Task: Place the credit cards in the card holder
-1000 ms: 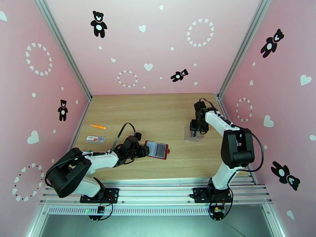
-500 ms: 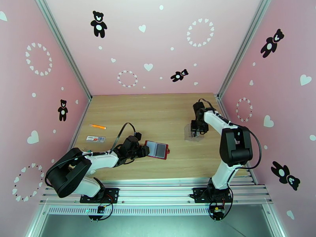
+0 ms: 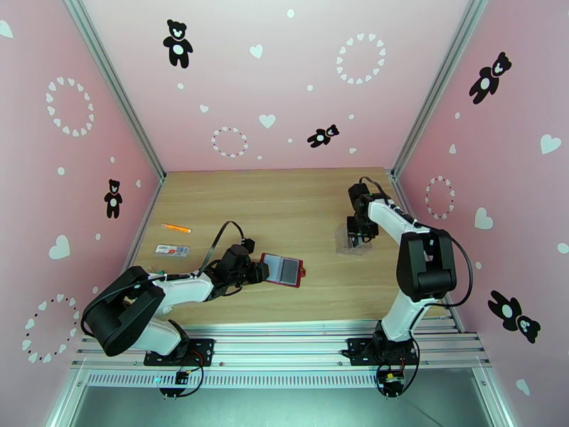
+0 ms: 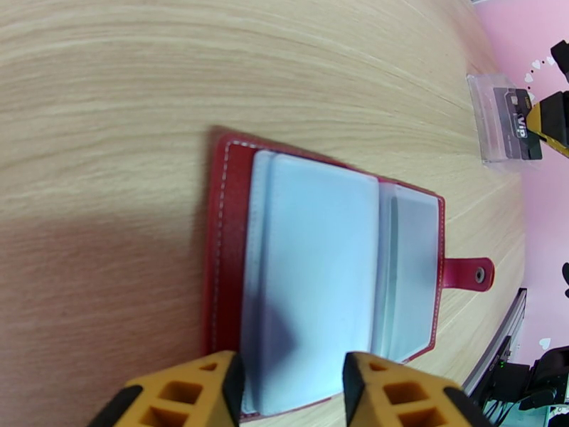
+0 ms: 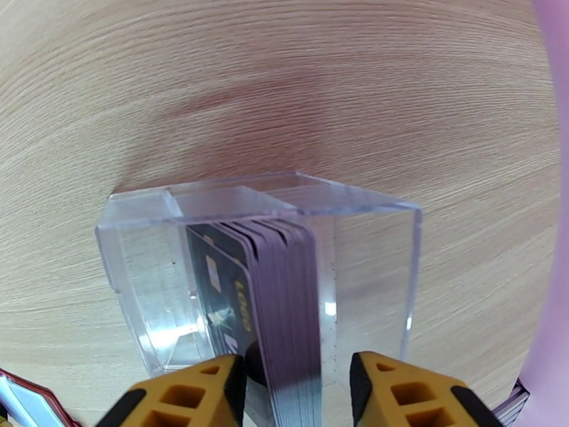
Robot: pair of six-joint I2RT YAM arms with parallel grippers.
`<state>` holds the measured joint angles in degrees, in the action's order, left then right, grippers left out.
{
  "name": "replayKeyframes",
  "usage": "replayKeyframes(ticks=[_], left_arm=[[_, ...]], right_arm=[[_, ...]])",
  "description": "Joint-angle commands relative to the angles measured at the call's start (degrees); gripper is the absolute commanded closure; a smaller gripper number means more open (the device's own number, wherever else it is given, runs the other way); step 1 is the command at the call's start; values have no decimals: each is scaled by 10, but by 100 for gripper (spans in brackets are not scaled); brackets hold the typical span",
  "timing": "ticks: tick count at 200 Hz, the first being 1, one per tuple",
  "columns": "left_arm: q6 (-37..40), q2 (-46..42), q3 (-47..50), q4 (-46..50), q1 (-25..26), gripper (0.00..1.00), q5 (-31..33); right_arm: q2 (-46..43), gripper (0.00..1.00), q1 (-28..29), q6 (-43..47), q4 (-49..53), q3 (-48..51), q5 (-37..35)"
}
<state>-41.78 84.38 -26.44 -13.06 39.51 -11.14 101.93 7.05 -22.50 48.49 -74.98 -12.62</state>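
1. The card holder lay open and flat on the wooden surface, red cover down. Its grey transparent sleeves faced up, and its snap tab stuck out on the side away from the left tool.
2. The left tool sat at the holder's left edge in the top view. Its yellow fingers were half spread and gripped nothing, with the near edge of the sleeves showing in the gap. Whether the tips pressed on the holder could not be told.
3. The clear plastic case stood well apart from the holder, to its right and a little farther from the arm bases.
4. The credit cards stood on edge as a tight dark stack inside that case, gold print on the front card.
5. The right tool hung over the case, well to the holder's right. Its jaws were apart and straddled the stack: one finger just beside the front card, the other with a clear gap to the stack.
6. A white-and-red flat strip and a thin orange stick lay well to the holder's left.
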Motion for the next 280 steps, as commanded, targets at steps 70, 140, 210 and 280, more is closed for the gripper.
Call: replayKeyframes(ticks=[70,140,210,280], left_arm=[[0,17,12,19,-6,57,4],[0,14,14,19,-6,57,5],[2,16,13,18,-6,57,4],[1,17,13,17,-6,57,3]], right_arm=[[-24,77,-6,1,20,-6,-13],[-31,92,-6,1,21,-9,0],[-38,100,-4,1,21,-6,14],[-53,100,-3,-6,24,-7,29]])
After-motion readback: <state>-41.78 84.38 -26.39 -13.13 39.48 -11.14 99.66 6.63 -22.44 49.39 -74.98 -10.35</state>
